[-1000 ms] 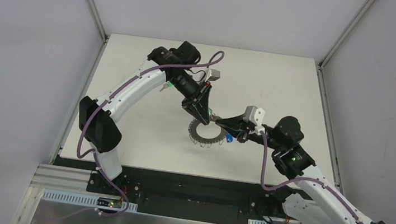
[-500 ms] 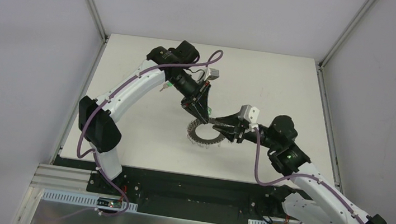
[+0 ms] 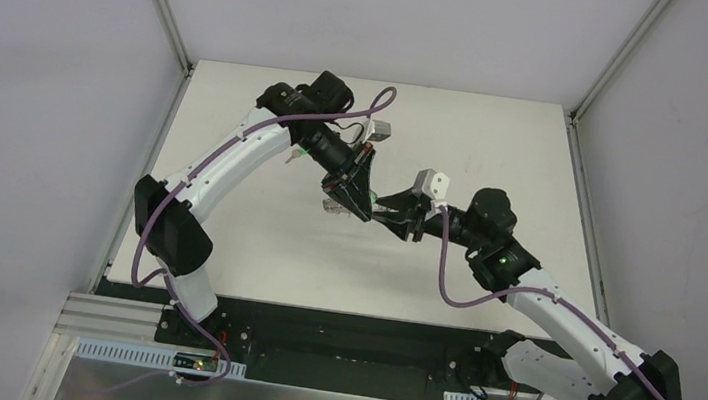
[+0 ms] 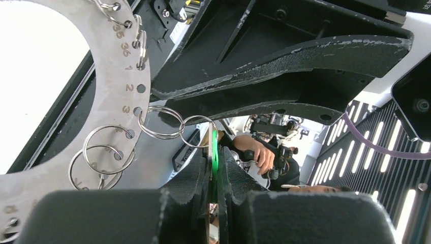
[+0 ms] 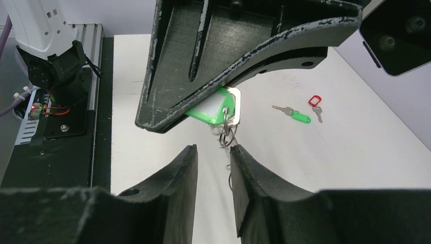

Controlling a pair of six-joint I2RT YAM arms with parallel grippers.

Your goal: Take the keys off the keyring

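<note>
Jaws meet nose to nose overhead: left gripper (image 3: 361, 209), right gripper (image 3: 387, 210), mid-table (image 3: 497, 146). On the left wrist, jaws pinch a green-tagged key (image 4: 214, 152), with the keyring (image 4: 122, 76) hanging at ten o'clock. On the right wrist, jaws are spread and empty, tag at twelve o'clock, loose keys (image 5: 300, 117) at two o'clock.

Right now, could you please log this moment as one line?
left gripper: shut on green key tag | right gripper: open below it | keyring: linked by loops | loose keys: on table

You can count one large flat grey metal keyring (image 4: 114, 66), two green-tagged silver keys (image 5: 213, 109) (image 5: 300, 118) and one red-tagged silver key (image 5: 315, 101).
</note>
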